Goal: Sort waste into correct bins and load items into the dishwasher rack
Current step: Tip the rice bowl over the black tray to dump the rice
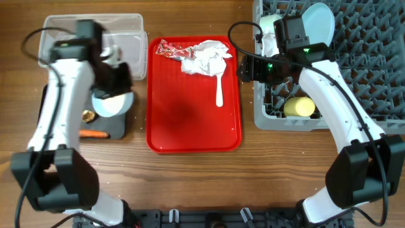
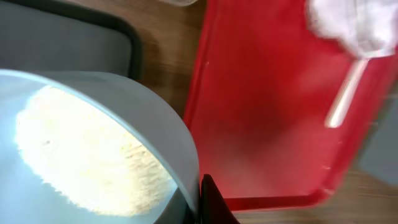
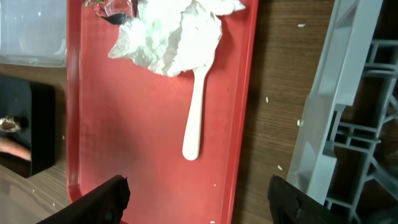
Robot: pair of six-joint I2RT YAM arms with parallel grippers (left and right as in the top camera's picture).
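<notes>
The left gripper (image 1: 117,85) is clenched on the rim of a small pale blue-green bowl (image 2: 155,118), holding it above the shallow black rectangular tray (image 1: 117,132). Loose white rice (image 2: 87,149) sits in the bowl. The right gripper (image 3: 199,202) hangs released, fingers wide apart, by the right edge of the flat red plastic tray (image 3: 124,137). There the white plastic spoon (image 3: 194,118) lies, its bowl end under the crumpled white tissue (image 3: 168,37). The large grey plastic grid rack (image 3: 348,124) stands just beside the red tray.

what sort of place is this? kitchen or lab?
Likely a lab bench staged as a dish-clearing station: dishwasher rack, red tray with crumpled tissue and white spoon, robot arms at a wooden table.
</notes>
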